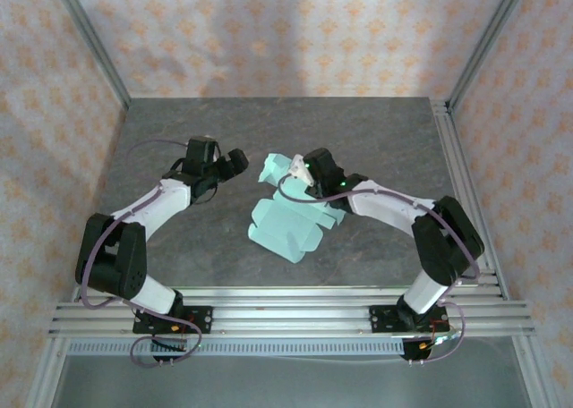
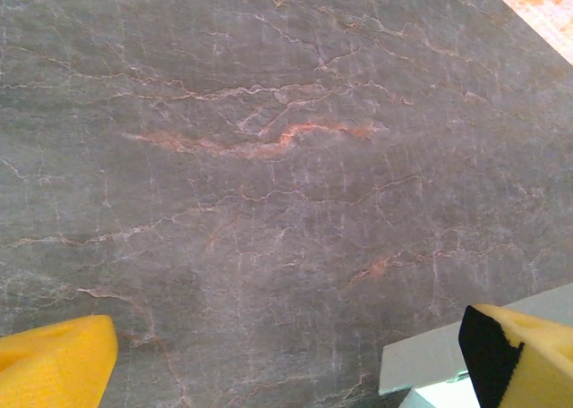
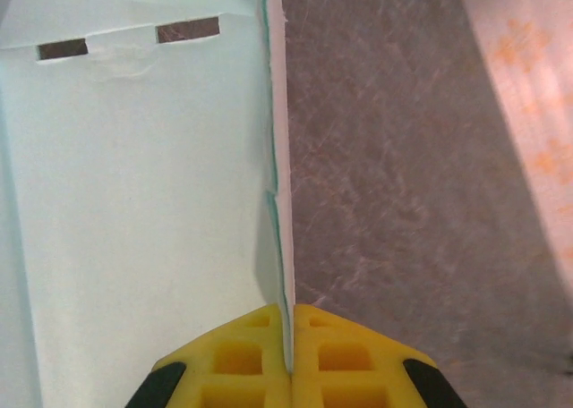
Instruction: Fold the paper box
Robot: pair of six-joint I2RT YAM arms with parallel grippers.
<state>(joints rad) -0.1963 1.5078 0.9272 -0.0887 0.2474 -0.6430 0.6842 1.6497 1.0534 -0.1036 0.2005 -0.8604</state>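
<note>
A flap of the paper box [image 1: 282, 225], pinched tight in the right gripper [image 3: 288, 317], is best folded slowly, braced by the wide-open, empty left gripper [image 2: 286, 372].

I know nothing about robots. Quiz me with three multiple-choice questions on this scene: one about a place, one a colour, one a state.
1. Where does the paper box lie? A between the two arms; B far-left corner; C on the rails.
2. What colour are the fingers? A red; B yellow; C blue.
3. The right fingers are: A wide open; B holding a cable; C shut on the paper box.
Answers: A, the top view shows it between them; B, the wrist views show yellow; C, a card edge sits clamped between them.
</note>
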